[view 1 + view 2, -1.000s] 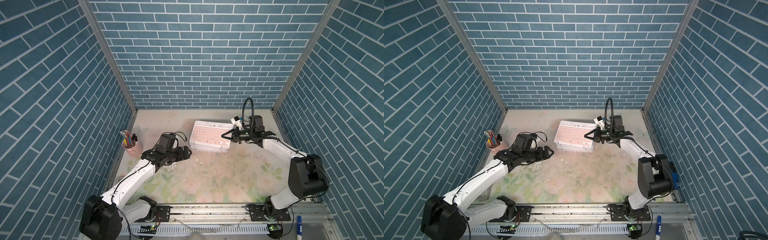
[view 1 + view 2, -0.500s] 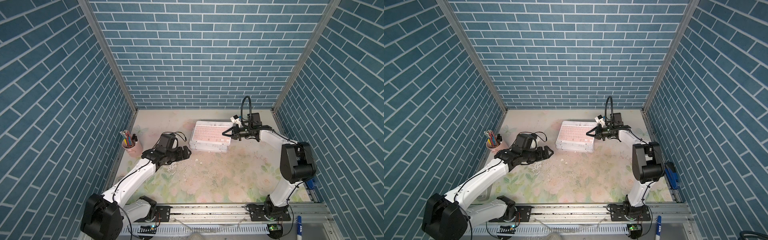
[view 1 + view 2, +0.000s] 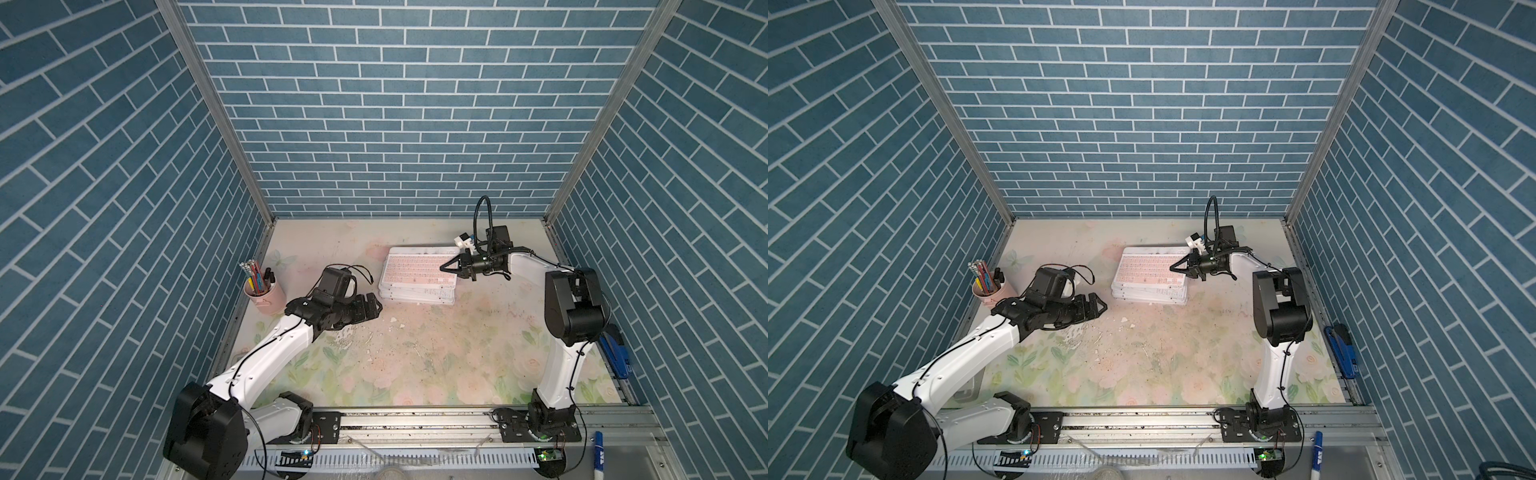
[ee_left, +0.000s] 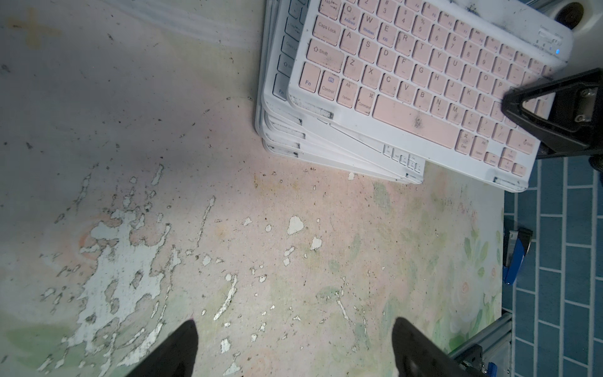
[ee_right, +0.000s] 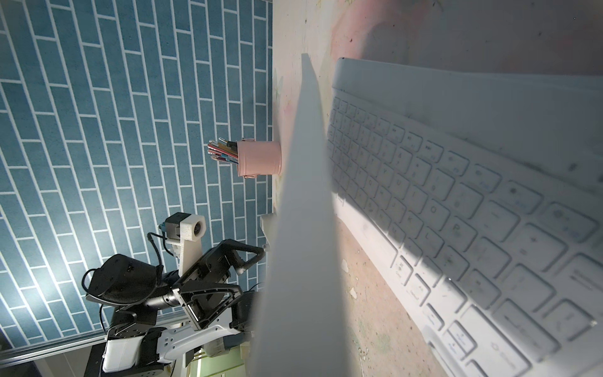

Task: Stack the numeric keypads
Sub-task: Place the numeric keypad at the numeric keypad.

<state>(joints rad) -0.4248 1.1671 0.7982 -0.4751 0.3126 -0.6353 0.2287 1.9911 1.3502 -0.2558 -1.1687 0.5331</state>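
Observation:
The keyboards lie in a loose stack (image 3: pixel 417 293) at the back of the table, right of centre. Topmost is a pink-keyed keyboard (image 3: pixel 415 270) (image 3: pixel 1148 272) (image 4: pixel 408 81), skewed and overhanging the ones below (image 4: pixel 326 143). My right gripper (image 3: pixel 446 267) (image 3: pixel 1175 268) (image 4: pixel 522 101) is shut on its right end. In the right wrist view the held keyboard's white edge (image 5: pixel 303 228) runs through the jaws and hides the fingertips, with a white-keyed keyboard (image 5: pixel 456 212) beside it. My left gripper (image 3: pixel 376 307) (image 3: pixel 1100 307) (image 4: pixel 293 342) hangs open and empty over bare table, left of the stack.
A pink cup of pencils (image 3: pixel 264 293) (image 3: pixel 990 291) (image 5: pixel 259 158) stands by the left wall. A blue stapler (image 3: pixel 617 351) (image 3: pixel 1343 351) (image 4: pixel 515 258) lies along the right wall. The floral table cover (image 4: pixel 228 212) is flaked and worn in front of the stack.
My right gripper has carried the pink keyboard a little to the left over the stack, and the right arm's elbow has folded upward. The left arm has stayed put.

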